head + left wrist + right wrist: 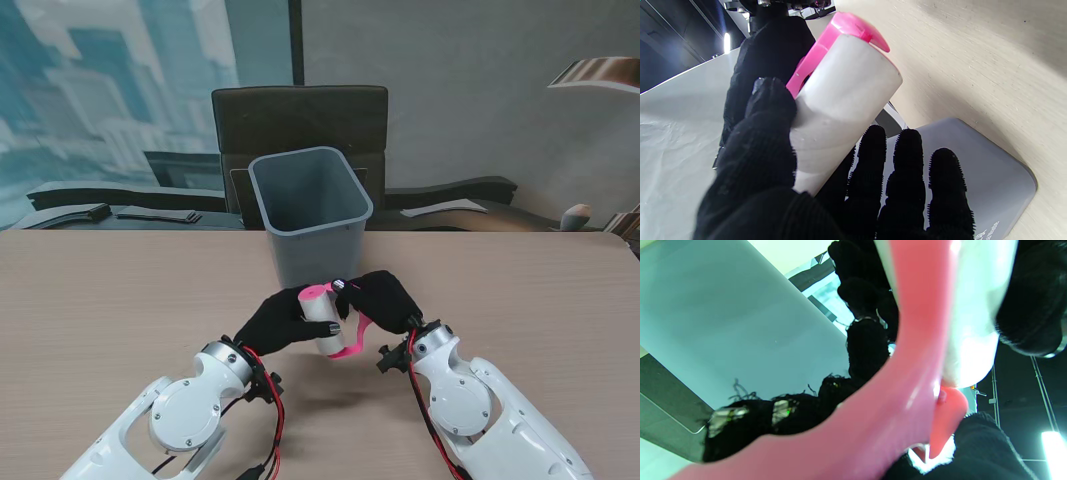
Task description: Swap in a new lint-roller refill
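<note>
My left hand is wrapped around the white refill, my right hand clamps the pink handle — opposed grips, I judge, for pulling them apart. The grey bin waits at twelve o'clock — likely for the spent roll.

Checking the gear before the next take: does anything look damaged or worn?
Yes. In the right wrist view the right hand has its black glove frayed, with loose threads and metal fingertips showing through. The lint roller and grey bin look intact.
</note>
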You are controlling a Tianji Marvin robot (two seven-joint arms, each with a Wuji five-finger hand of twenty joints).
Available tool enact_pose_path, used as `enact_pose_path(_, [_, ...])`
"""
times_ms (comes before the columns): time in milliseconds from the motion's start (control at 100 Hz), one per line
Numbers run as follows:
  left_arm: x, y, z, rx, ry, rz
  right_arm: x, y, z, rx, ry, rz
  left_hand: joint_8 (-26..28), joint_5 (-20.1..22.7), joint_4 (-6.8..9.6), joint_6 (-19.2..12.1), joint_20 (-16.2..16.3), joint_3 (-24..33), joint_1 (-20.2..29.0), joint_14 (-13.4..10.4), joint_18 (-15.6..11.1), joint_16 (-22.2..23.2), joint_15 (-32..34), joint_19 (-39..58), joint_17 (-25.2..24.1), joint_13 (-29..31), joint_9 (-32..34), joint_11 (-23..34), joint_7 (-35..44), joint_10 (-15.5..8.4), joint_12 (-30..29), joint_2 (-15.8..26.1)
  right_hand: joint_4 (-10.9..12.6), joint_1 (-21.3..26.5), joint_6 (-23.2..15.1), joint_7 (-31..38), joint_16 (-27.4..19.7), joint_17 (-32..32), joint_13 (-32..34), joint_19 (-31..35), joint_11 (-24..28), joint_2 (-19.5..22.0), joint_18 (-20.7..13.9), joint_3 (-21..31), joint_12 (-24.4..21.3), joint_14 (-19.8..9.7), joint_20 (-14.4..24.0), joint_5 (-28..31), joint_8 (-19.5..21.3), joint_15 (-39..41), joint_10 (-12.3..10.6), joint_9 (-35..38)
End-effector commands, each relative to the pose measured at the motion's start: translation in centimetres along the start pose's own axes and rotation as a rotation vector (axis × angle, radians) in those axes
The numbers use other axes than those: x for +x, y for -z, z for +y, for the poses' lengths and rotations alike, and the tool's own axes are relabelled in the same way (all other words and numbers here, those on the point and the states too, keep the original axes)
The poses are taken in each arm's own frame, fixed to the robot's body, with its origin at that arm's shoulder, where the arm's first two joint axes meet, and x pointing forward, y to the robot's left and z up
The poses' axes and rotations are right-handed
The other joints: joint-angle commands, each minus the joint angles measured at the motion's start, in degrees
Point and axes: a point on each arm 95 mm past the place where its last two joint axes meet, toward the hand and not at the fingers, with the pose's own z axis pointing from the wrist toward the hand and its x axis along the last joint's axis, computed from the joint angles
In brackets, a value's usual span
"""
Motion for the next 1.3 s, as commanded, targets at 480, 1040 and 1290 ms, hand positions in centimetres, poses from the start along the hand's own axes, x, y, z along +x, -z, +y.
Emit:
enact_pose_path(480, [-0.03,0.49,0.95,-0.054,0.057,-0.021,0.80,-0.27,-0.07,-0.029,0.002,0.035,2.4,5.4,3.51,-7.4,-0.5,6.9,7.5,-0.3,-0.7,0.9,0.8,1.5,0.0,0.4,0.6,-0.2,10.9,-0.2,1.6,7.0,2.1,0.9,7.0,-1.0,2.2,3.0,-1.7,11.4,5.5,-9.1,-10.0,9.4,0.6,-13.5,0.4,1.7,-0.1,6.8,6.8,4.4])
enact_pose_path(1040, [-0.06,0.49,0.89,-0.047,0.054,-0.021,1.03,-0.38,0.13,-0.064,0.026,0.073,2.6,5.4,3.43,-7.3,-0.5,7.0,7.5,-0.3,-0.7,1.0,0.8,1.5,0.0,0.3,0.5,-0.2,10.7,-0.2,1.6,7.0,1.0,2.7,6.4,-0.6,2.5,3.2,-1.7,11.4,6.0,-24.0,-11.7,26.2,0.4,-14.4,-0.1,1.6,0.2,6.6,5.2,4.4])
enact_pose_path(1290, [-0.10,0.47,0.98,-0.050,0.047,-0.013,1.06,-0.45,-0.09,-0.052,0.005,0.066,2.7,5.4,3.43,-7.4,-0.4,7.0,7.5,-0.3,-0.7,1.0,0.8,1.5,0.0,0.4,0.6,-0.2,10.7,-0.2,1.7,7.0,1.7,6.7,6.9,-0.4,2.3,3.1,-1.7,11.4,5.9,-13.3,-10.6,18.0,0.4,-14.0,0.1,1.7,0.2,6.7,6.0,4.4])
